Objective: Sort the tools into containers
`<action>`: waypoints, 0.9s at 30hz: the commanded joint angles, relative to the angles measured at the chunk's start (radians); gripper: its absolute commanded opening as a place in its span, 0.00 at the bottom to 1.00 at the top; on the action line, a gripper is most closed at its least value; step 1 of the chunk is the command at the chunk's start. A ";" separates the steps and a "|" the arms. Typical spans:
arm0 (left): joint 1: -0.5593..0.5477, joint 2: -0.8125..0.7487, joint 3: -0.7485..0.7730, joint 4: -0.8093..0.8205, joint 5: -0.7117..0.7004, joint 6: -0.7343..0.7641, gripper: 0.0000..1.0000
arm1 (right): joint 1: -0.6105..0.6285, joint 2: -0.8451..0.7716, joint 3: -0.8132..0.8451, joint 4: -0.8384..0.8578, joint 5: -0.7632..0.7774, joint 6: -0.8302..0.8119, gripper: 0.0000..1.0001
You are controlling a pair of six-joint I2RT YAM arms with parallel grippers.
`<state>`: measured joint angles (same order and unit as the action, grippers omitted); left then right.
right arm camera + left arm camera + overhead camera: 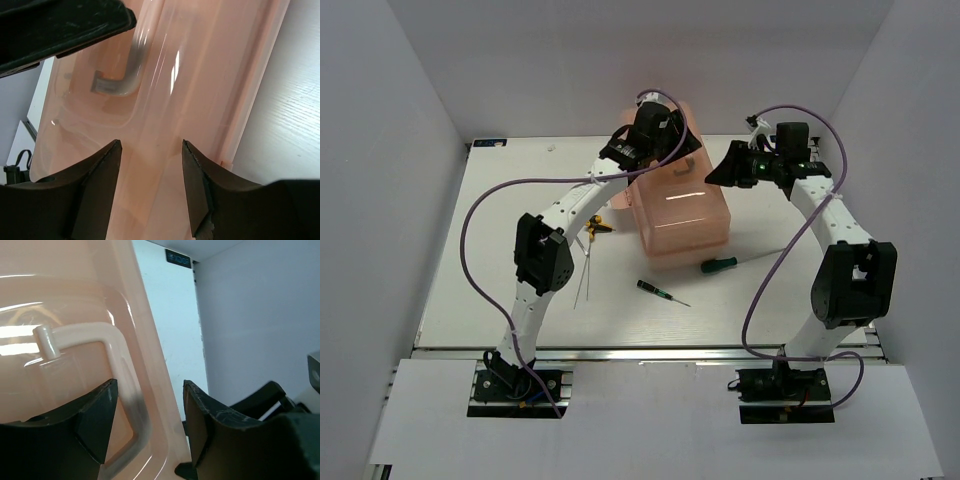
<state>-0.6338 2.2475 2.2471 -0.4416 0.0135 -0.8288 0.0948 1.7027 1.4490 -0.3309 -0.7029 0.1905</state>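
Tools lie loose on the table (500, 250), none in a container. The green-handled screwdriver (718, 264) is just in front of the toolbox (680, 215), near its right corner. The black-handled screwdriver (655, 290) is nearer the arm bases, roughly mid-table. The yellow-black pliers (601, 224) sit just left of the toolbox, partly under the left arm. The thin metal rods (585, 275) lie below the pliers, running toward the near edge.

The toolbox is translucent salmon-pink and stands at the centre, toward the far side. Whether its lid is latched can't be told.

The left gripper (150, 385) is over the far part of the toolbox with its jaws apart. In the left wrist view one leg of the pale lid handle (100, 335) runs down between the fingers (95, 420), close to the left-hand one – contact can't be told, nothing clamped.

The right gripper (151, 144) is at the toolbox's right side, about half open. The right wrist view shows the pink plastic filling the gap between the jaws – touching or not, unclear. The handle shows through the plastic there, with a dark part of the left arm across the top left corner.
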 commanded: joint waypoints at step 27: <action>-0.066 0.066 0.082 -0.366 -0.080 -0.073 0.56 | 0.149 -0.163 -0.190 0.021 0.184 0.063 0.60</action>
<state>-0.6888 2.2635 2.3772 -0.7376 -0.1341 -0.8867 0.2157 1.5593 1.2999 -0.2474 -0.5117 0.2584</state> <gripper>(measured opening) 0.572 0.603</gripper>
